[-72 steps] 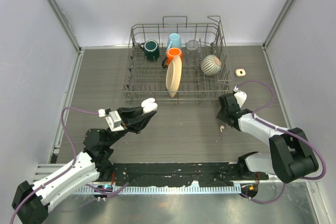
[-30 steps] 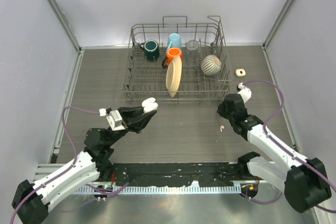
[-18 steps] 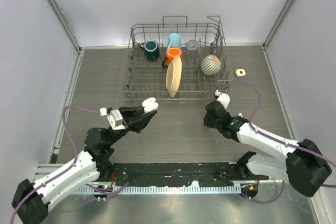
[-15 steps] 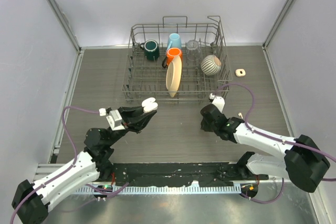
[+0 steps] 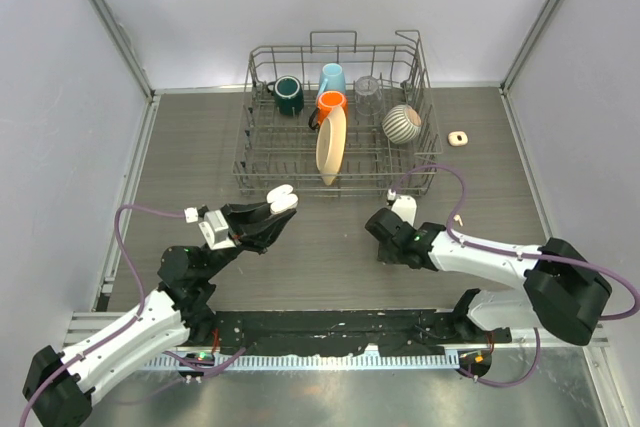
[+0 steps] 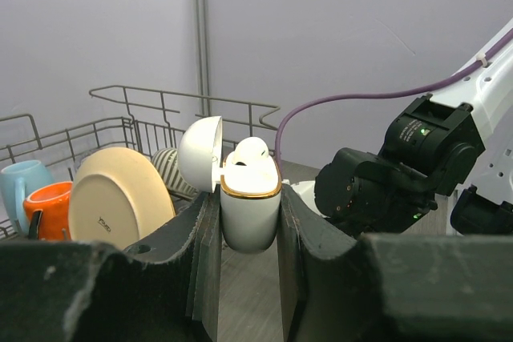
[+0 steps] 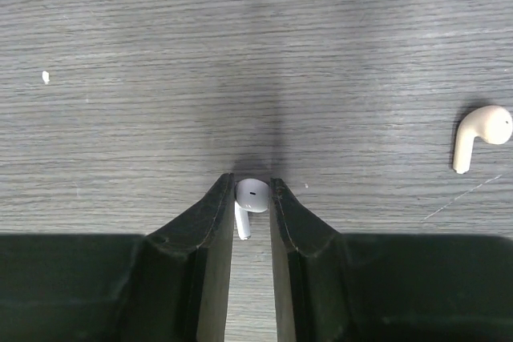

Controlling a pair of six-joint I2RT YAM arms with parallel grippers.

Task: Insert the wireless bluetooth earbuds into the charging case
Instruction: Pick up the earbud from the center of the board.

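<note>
Right claw pinches a white earbud; left claw grips the open charging case.
Second earbud lies on the worktop, three o'clock of the right claw.

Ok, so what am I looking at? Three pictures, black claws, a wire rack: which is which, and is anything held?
These are two robot arms bolted to a table. The wide picture looks down from above; the other two come from a camera on each wrist, showing that gripper's own fingers. The left gripper holds a white charging case, lid open, no earbud inside yet. The right gripper is shut on an earbud; a loose earbud lies on the wood nearby. The dish rack at the back holds mugs, a plate and a striped bowl.
</note>
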